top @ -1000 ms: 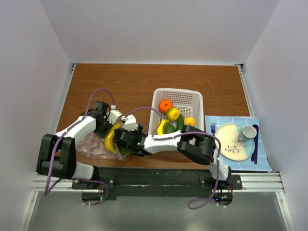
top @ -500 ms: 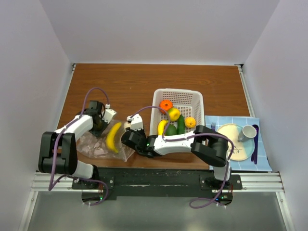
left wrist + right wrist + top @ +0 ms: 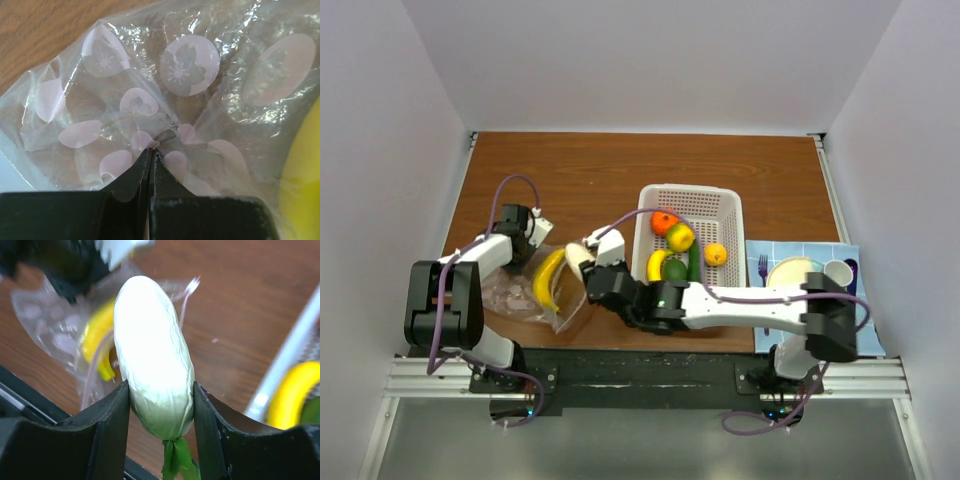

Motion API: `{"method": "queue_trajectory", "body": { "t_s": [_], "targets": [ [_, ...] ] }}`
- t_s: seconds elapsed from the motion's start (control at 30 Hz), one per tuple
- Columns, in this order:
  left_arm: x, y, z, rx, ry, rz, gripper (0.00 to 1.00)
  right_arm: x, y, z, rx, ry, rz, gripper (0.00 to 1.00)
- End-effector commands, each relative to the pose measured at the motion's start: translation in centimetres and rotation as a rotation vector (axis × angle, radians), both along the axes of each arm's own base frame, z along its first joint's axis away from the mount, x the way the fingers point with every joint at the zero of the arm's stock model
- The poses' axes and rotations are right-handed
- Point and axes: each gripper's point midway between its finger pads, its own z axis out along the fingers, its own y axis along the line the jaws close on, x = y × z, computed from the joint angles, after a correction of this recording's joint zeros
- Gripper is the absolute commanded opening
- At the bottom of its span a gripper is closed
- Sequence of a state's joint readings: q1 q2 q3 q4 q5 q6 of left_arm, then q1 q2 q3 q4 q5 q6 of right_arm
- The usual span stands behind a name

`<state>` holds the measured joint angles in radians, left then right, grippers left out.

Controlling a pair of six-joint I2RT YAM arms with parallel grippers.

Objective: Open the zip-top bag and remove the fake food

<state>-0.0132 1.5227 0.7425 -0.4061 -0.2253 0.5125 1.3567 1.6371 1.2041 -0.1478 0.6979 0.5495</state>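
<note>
Change: the right pincer [image 3: 161, 407] has withdrawn from the zip-top bag [image 3: 510, 296] and now clamps the white piece [image 3: 152, 355] across its lower half, just left of the basket [image 3: 722, 196].

Result: one item is out; the banana [image 3: 548, 280] remains inside.

The left pincer [image 3: 150, 152] stays closed on the bag film. The bag lies near the near-left corner of the counter [image 3: 580, 170].

White piece: the long axis runs along the fingers, with the green stem toward the wrist.

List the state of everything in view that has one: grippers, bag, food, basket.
zip-top bag: crumpled on the table; open or zipped, cannot tell.
left gripper: shut, pinching the bag's plastic.
white piece: out of the bag, held off the table.
right gripper: shut on the white piece.
banana: lying at the bag, apparently inside.
basket: upright, holding several fake food pieces.
</note>
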Motion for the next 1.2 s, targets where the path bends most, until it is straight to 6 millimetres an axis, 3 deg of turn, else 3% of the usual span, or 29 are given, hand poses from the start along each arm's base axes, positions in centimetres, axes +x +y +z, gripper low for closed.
{"method": "queue_trajectory", "body": {
  "t_s": [0.0,0.03,0.1,0.13,0.27,0.37,0.4,0.43,0.5,0.53,0.67,0.77,0.8,0.83,0.87,0.9,0.97,1.0,1.17],
  "targets": [
    [-2.4,-1.4,-2.6,-0.101,0.108,0.004,0.0,2.2,-5.4,6.5,0.031,-0.099,-0.113,0.29],
    [-2.4,-1.5,-2.4,-0.11,0.104,0.004,0.0,3.8,-7.4,5.9,0.015,-0.093,-0.165,0.29],
    [-2.7,-1.7,-2.2,-0.119,0.11,0.005,0.0,5.3,-10.1,6.4,0.047,-0.081,-0.231,0.29],
    [-2.7,-2.0,-2.2,-0.137,0.112,0.0,0.0,7.0,-12.4,5.5,0.022,-0.081,-0.298,0.28],
    [-2.6,-2.6,-1.2,-0.172,0.104,-0.003,0.0,9.8,-17.2,2.8,-0.071,-0.034,-0.418,0.28],
    [-2.1,-3.6,0.9,-0.222,0.091,-0.019,0.0,10.6,-18.1,1.1,-0.129,-0.005,-0.422,0.46],
    [-2.5,-3.8,1.6,-0.236,0.111,-0.022,0.0,10.7,-18.3,0.7,-0.144,-0.005,-0.416,0.78],
    [-1.4,-4.5,3.3,-0.269,0.067,-0.039,0.0,10.9,-18.4,0.7,-0.146,-0.005,-0.422,0.96],
    [-1.6,-4.8,5.0,-0.285,0.068,-0.044,0.03,11.0,-18.5,1.2,-0.137,-0.007,-0.431,0.99],
    [-0.8,-5.1,6.6,-0.302,0.029,-0.058,0.05,11.0,-18.5,1.6,-0.126,-0.006,-0.431,0.99],
    [-0.4,-5.4,9.8,-0.315,-0.009,-0.084,0.11,10.2,-17.3,3.4,-0.045,-0.018,-0.381,0.99],
    [-0.3,-5.6,11.3,-0.324,-0.033,-0.099,0.13,8.1,-14.7,3.5,-0.039,-0.047,-0.281,0.99],
    [-0.5,-6.0,10.9,-0.346,-0.025,-0.105,0.13,6.2,-12.6,3.6,-0.043,-0.067,-0.212,0.99],
    [-0.7,-6.2,10.3,-0.355,-0.014,-0.105,0.13,5.6,-11.3,4.1,-0.025,-0.096,-0.193,0.99],
    [-0.5,-6.4,9.7,-0.357,-0.018,-0.103,0.1,4.7,-9.8,3.4,-0.049,-0.106,-0.145,0.97],
    [-1.3,-6.4,8.2,-0.351,0.02,-0.093,0.08,2.7,-7.6,3.1,-0.048,-0.114,-0.076,0.89],
    [-1.3,-6.6,6.3,-0.358,0.039,-0.075,0.04,1.3,-5.1,2.7,-0.023,-0.121,-0.025,0.74],
    [-2.0,-6.6,5.0,-0.358,0.068,-0.068,0.04,0.4,-3.5,1.3,-0.043,-0.108,0.004,0.7],
    [-2.6,-7.1,2.7,-0.365,0.099,-0.061,0.03,-0.4,0.3,-2.3,-0.051,-0.054,0.075,0.62]
  ]
}}
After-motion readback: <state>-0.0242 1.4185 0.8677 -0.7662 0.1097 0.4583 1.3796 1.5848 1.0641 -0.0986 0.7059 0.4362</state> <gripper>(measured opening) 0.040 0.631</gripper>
